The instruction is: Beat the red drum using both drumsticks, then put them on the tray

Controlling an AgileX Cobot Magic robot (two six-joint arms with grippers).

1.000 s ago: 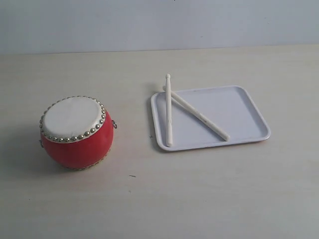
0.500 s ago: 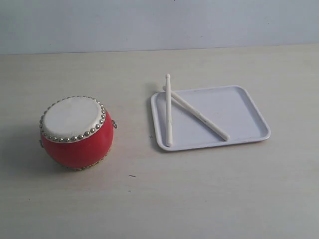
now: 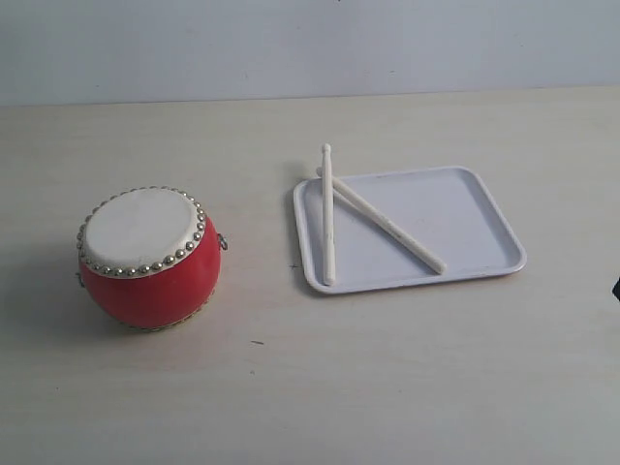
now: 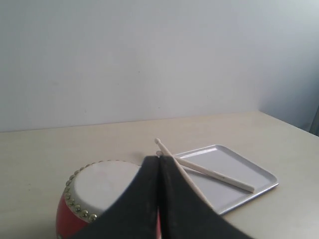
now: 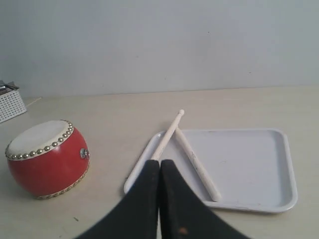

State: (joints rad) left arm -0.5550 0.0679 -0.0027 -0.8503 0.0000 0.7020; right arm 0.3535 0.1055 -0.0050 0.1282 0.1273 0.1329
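Black left gripper (image 4: 158,158): fingers pressed flat together, nothing pinched, held up well short of the red drum (image 3: 148,257), pointing level toward it. Right gripper (image 5: 159,162) the same, closed tight on nothing, pointed at the corner of the tray (image 3: 465,208) nearest the drum.

White tray flat on the table, holding both drumsticks (image 3: 387,226). One along the side nearest the drum, rounded tip poking out past the far rim. Other laid diagonally toward the tray's middle. Crossed near the far corner on the drum side.

Drum upright, skin up, left of the tray and clear of it. White mesh basket (image 5: 10,104) off beyond the drum.
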